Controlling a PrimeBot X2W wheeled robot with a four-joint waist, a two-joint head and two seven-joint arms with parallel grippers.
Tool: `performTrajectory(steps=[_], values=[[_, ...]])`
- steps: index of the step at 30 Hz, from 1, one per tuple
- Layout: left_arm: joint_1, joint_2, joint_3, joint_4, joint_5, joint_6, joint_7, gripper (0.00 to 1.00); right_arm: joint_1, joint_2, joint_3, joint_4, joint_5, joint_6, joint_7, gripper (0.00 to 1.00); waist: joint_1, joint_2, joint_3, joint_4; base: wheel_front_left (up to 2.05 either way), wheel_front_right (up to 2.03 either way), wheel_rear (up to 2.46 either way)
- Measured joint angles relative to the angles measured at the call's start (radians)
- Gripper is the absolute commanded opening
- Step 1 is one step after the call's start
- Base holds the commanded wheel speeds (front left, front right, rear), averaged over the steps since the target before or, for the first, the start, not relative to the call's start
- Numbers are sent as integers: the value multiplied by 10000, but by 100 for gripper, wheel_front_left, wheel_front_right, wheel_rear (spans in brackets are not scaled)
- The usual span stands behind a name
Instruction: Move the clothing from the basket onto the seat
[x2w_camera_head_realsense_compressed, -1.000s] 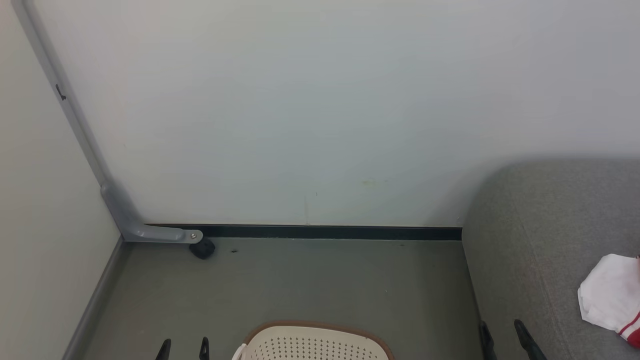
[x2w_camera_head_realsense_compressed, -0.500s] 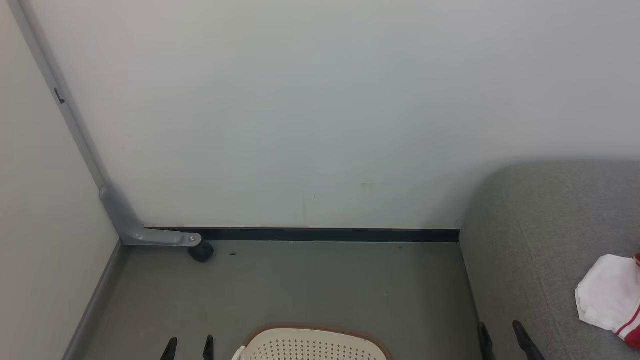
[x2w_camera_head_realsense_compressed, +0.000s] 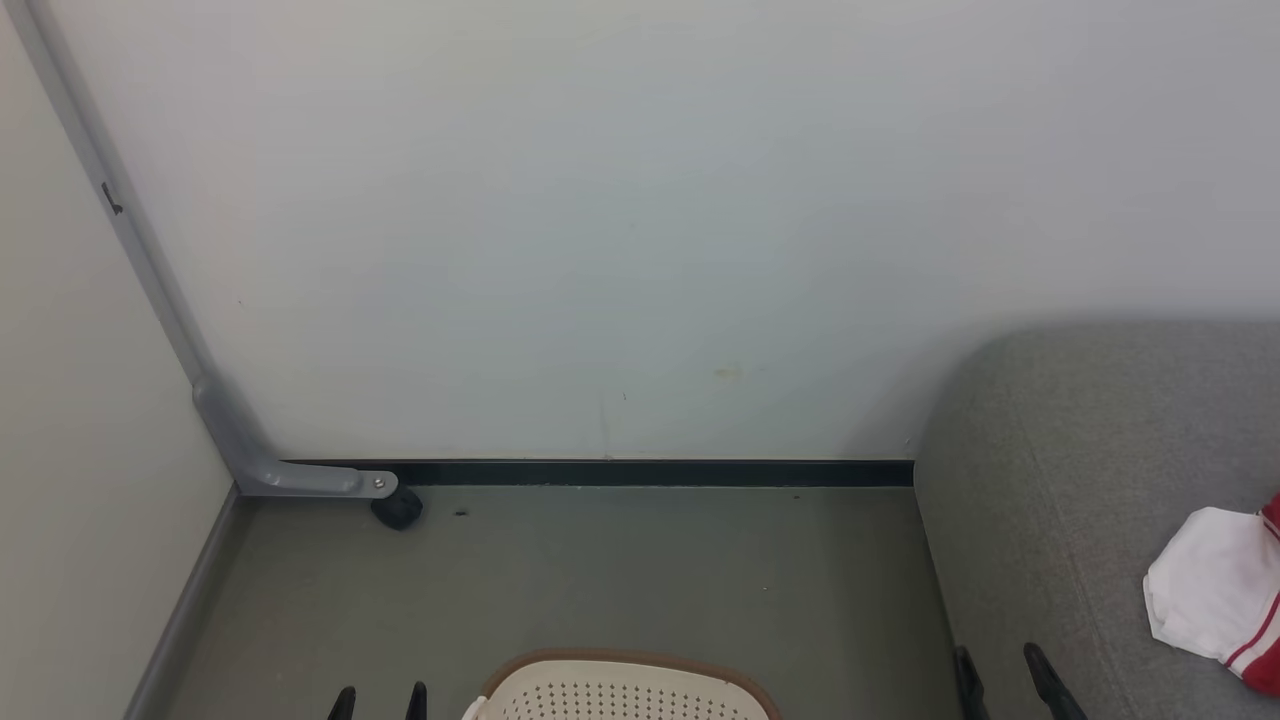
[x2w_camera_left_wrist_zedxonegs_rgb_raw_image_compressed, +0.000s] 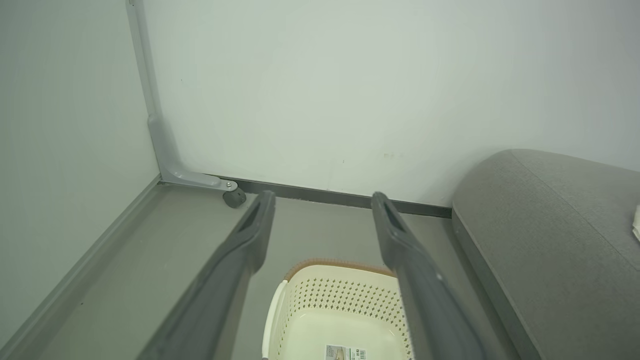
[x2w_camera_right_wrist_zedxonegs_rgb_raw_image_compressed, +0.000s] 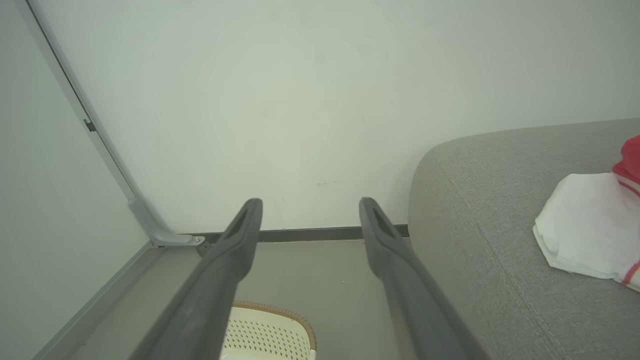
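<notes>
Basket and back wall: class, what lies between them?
In the head view, bare grey floor and a dark skirting strip lie between the basket and the wall.

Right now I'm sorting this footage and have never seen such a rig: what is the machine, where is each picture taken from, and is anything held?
It is a wheeled robot with two arms. One picture looks down from its head; two look along each arm's dark fingers from the wrists. The left end effector and right end effector are open, holding nothing. A cream basket stands on the floor between them; what shows of its inside is bare but for a label. Red-and-white clothing lies on the grey seat at the right.
</notes>
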Motion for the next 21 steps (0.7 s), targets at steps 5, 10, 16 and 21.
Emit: performTrajectory(steps=[5, 10, 16, 21], values=[[6, -84, 88, 63, -52, -71, 12, 0, 16, 29, -63, 63, -21, 21, 0, 0, 0, -1, 9, -13, 0, 0, 0], [285, -140, 73, 460, -61, -71, 61, 0, 307, 96, -48, 552, 40, 21, 50, 0, 0, 0, 12, -15, 0, 0, 0], [278, -163, 224, 462, -642, -75, 295, 0, 237, 102, -198, 566, 562, 21, 215, 0, 0, 0, 59, -33, 0, 0, 0], [217, -173, 360, 454, -1319, -86, 506, 0, 198, 105, -360, 623, 1348, 21, 449, 0, 0, 0, 95, -47, 0, 0, 0]])
